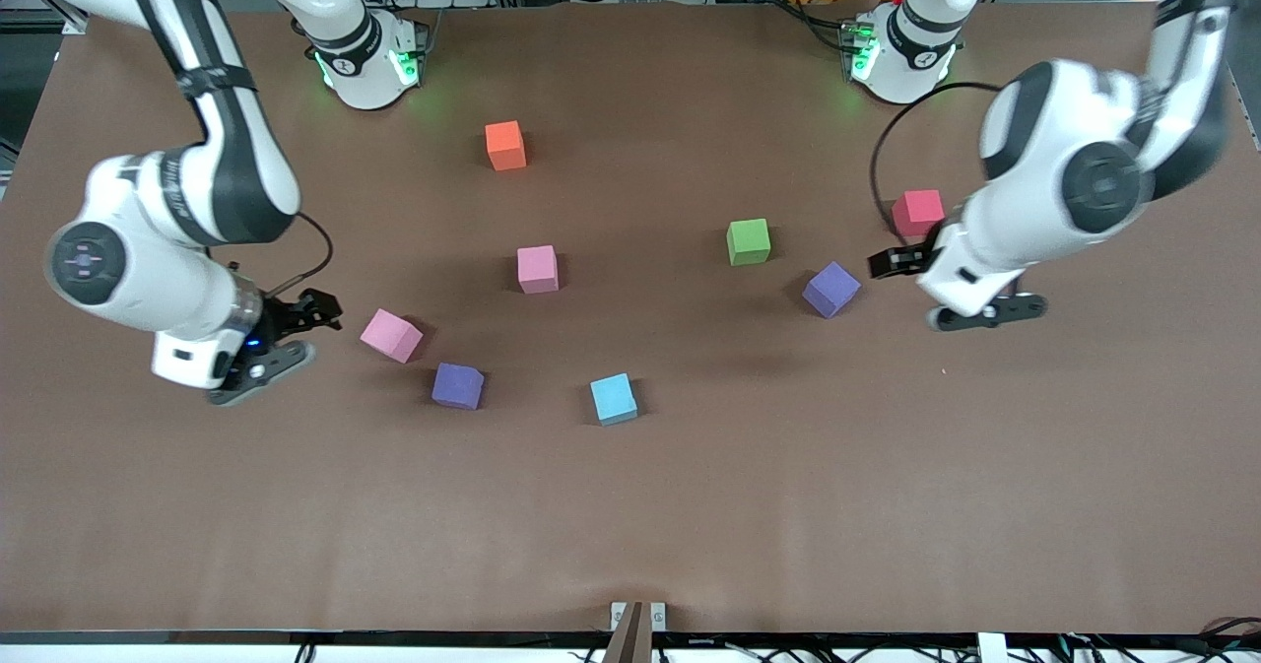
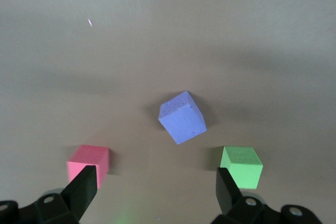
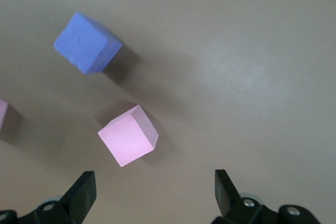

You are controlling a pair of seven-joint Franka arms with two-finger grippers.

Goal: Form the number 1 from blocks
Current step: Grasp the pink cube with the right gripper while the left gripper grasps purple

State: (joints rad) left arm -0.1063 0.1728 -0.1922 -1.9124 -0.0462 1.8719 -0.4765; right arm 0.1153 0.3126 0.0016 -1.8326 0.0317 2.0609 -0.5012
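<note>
Covering the whole frame: brown bench (image 1: pixel 630 505), eight foam blocks scattered on it, none touching, none stacked.

Both arms up in the air, nothing held.
- Left gripper (image 1: pixel 970 294) hangs over bare bench at the left arm's end, just beside the red block and the purple block there. Fingers (image 2: pixel 84 187) spread wide; left wrist view shows them empty, with purple, red and green blocks lying on the bench past the tips.
- Right gripper (image 1: pixel 271 343) hangs over bare bench at the right arm's end, just beside the tilted pink block. Fingers (image 3: pixel 81 190) spread wide, empty; right wrist view shows that pink block close to the tips and the second purple one farther off.

Blocks:
- orange block (image 1: pixel 505 145): closest to the robot bases, well apart from the rest.
- red block (image 1: pixel 918 213): left arm's end, partly under the left wrist.
- green block (image 1: pixel 749 241): between red and the mid pink.
- purple block (image 1: pixel 831 290): rotated, nearer the front camera than green.
- pink block (image 1: pixel 538 269): mid bench, square to the edges.
- tilted pink block (image 1: pixel 391 335): rotated, toward the right arm's end.
- second purple block (image 1: pixel 458 385): near the tilted pink, nearer the camera.
- blue block (image 1: pixel 614 398): nearest the camera, about mid bench.
</note>
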